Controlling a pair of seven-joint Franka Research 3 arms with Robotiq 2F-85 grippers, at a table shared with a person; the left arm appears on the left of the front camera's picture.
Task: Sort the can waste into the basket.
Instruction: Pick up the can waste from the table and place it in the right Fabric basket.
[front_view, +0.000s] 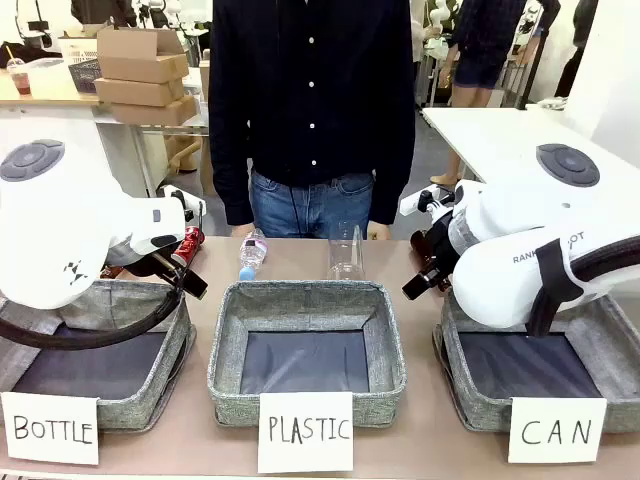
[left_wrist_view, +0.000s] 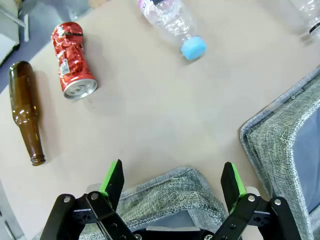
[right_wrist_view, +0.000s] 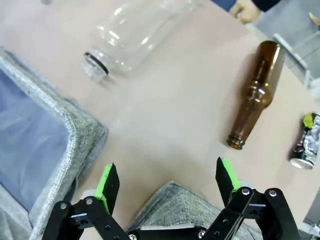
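While the red can (left_wrist_view: 70, 62) gleams, the basket (front_view: 452, 385) looks coarsely woven.

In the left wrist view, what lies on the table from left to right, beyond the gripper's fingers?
brown glass bottle → red can → clear plastic bottle with a blue cap → grey woven basket at the right edge.

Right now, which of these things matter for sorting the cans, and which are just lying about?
For the job: red can; dark can; CAN basket.
Just lying about: brown glass bottles; blue-capped plastic bottle; uncapped plastic bottle; PLASTIC basket; BOTTLE basket.
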